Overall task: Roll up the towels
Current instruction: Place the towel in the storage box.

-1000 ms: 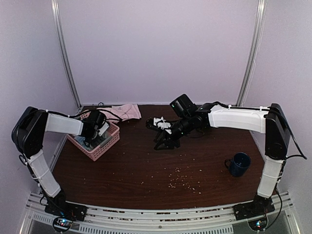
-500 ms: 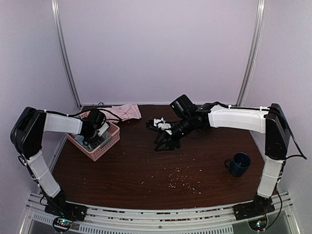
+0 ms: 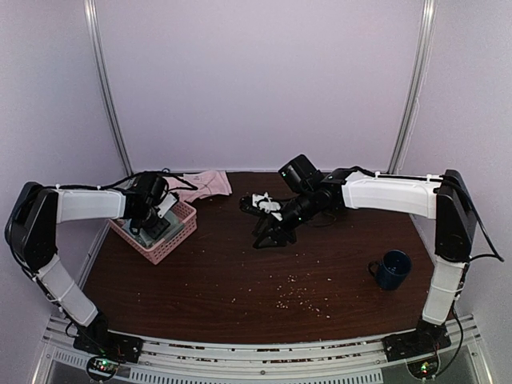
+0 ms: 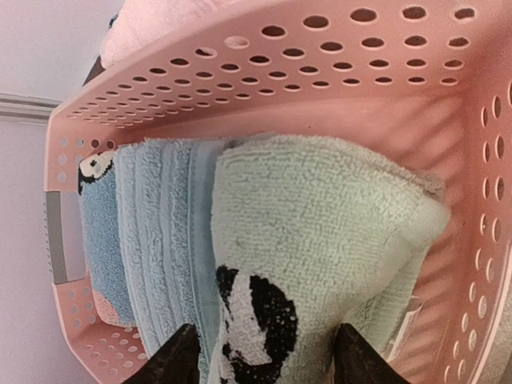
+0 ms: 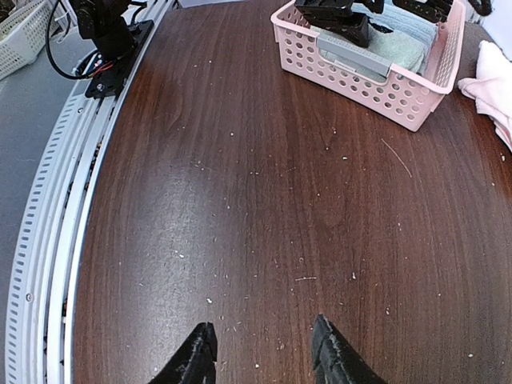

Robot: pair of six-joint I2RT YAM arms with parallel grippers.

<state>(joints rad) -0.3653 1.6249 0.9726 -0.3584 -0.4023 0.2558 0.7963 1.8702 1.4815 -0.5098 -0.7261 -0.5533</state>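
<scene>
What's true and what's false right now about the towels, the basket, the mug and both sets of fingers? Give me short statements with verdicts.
1. The green towel lies in the pink basket. True.
2. The pink towel is in the basket too. False: it lies on the table behind the basket.
3. The right fingers hold a towel. False: they stand apart over bare table and hold nothing.
4. A blue mug stands on the table near the right arm. True.
5. The left fingers hang over bare table. False: they stand on either side of the green towel in the basket.
6. Blue-grey towels lie beside the green towel. True.
</scene>
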